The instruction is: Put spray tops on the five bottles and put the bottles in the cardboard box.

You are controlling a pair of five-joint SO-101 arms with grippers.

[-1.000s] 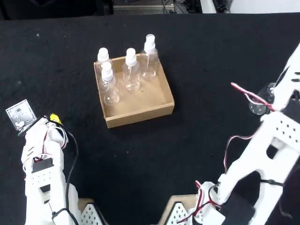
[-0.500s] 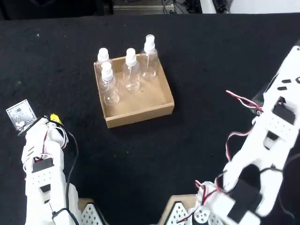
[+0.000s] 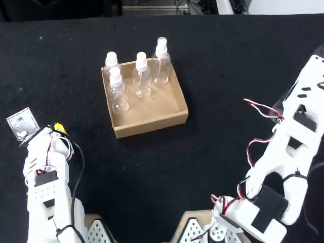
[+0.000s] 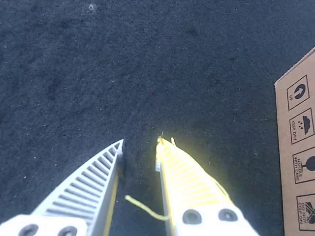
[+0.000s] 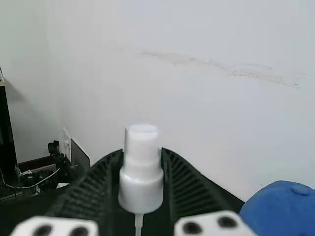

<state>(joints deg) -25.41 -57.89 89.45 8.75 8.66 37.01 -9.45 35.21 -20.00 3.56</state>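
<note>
Gripping a white spray top (image 5: 141, 167) whose long axis runs along its fingers, the right gripper (image 5: 141, 153) points up at the wall from the table's right side. The cardboard box (image 3: 152, 124) with four capped bottles (image 3: 142, 76) lies well to its left. The left gripper (image 4: 140, 142), slightly parted and empty, hangs near-left.

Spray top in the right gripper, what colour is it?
The spray top is white; right wrist view.

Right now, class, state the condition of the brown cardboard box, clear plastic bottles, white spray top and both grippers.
Brown cardboard box: open, partly filled.
Clear plastic bottles: four upright, capped.
White spray top: gripped.
Right gripper: shut on spray top.
Left gripper: open, empty.
</note>
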